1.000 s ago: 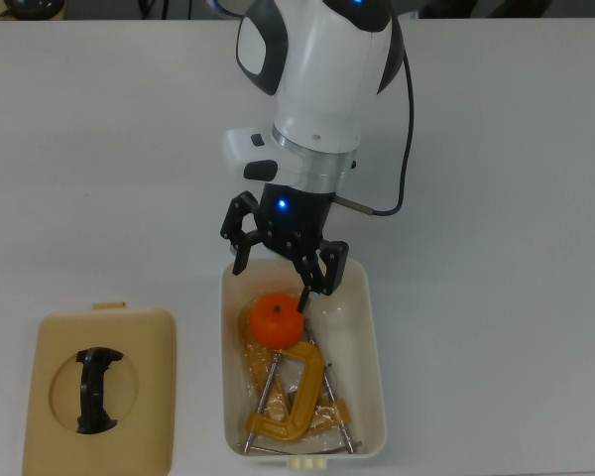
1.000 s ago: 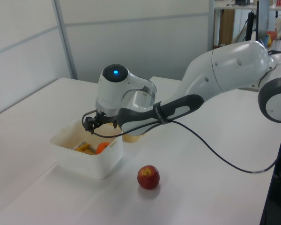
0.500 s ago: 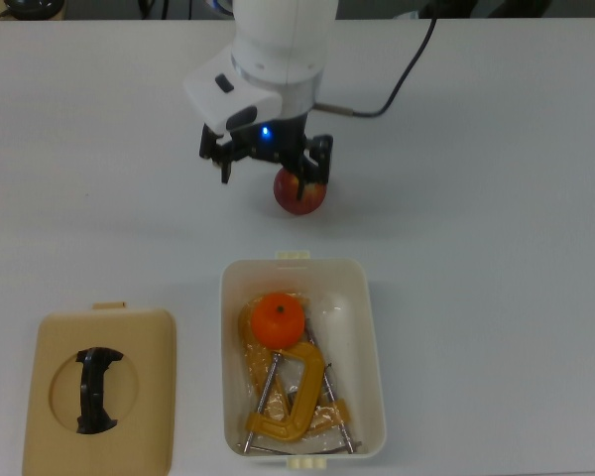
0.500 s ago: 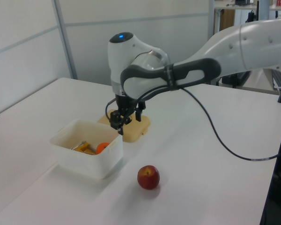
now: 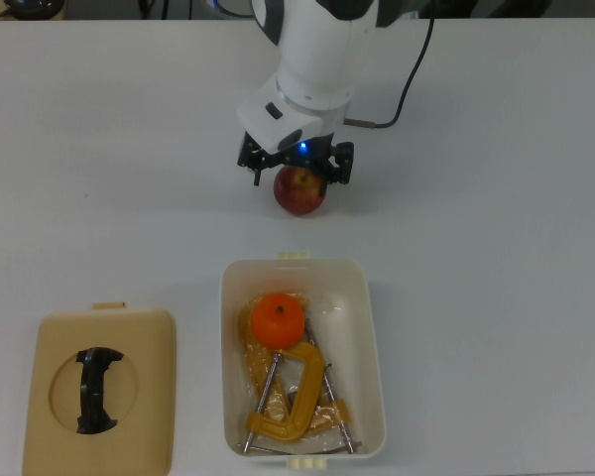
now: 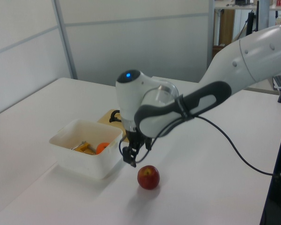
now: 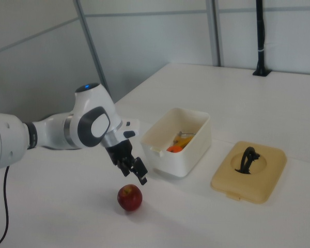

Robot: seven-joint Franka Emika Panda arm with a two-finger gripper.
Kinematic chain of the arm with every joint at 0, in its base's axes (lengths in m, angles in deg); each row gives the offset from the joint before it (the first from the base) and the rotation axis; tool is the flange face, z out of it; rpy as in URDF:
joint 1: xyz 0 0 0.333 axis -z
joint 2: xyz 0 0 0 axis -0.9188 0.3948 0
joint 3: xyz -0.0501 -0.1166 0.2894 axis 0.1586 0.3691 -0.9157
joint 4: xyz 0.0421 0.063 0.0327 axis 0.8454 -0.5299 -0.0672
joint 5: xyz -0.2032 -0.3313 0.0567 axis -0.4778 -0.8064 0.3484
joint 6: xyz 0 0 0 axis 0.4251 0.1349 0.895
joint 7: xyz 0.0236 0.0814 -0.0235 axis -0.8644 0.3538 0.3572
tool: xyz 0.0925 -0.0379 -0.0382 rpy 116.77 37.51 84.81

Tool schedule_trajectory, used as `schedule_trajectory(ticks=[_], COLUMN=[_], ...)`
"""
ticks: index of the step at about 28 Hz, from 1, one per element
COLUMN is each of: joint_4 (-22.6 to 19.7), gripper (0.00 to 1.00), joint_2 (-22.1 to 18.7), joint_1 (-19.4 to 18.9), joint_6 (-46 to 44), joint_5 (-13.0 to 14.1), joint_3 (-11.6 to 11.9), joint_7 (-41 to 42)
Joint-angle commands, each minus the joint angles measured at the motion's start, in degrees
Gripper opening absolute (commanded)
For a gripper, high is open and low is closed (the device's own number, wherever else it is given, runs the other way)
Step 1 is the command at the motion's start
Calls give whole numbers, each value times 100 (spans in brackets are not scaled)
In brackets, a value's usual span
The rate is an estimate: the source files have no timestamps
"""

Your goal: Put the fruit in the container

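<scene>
Gripper (image 5: pixel 297 170) is hovering with jaws spread open just above the apple (image 5: pixel 299 191), not touching; orange (image 5: pixel 278 319) is sitting in the tub (image 5: pixel 372 347) beyond the jaws.

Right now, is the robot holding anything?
No. The gripper is open and empty, just above the apple, which sits on the table.

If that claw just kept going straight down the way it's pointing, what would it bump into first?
Most likely the apple. The gripper hangs open, fingers pointing down, just above it. In the top view it sits right over the fruit; the left view suggests it may be slightly off-centre, so one finger could touch first.
</scene>
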Motion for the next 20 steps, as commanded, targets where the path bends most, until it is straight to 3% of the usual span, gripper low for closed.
schedule_trajectory(ticks=[1, 4, 13, 15, 16, 19, 20], joint_4=[-483, -667, -984, -1002, -993, -967, -949], gripper=[100, 100, 100, 79, 63, 0, 0], joint_2=[-36, 25, 78, 87, 87, 87, 78], joint_1=[-178, -214, -222, -222, -222, -205, -205], joint_6=[495, 671, 856, 865, 865, 874, 883], joint_5=[-464, -728, -922, -975, -1001, -1001, -1001], joint_3=[-5, -84, -154, -154, -154, -154, -154], joint_7=[-607, -906, -1039, -1030, -1021, -1039, -1039])
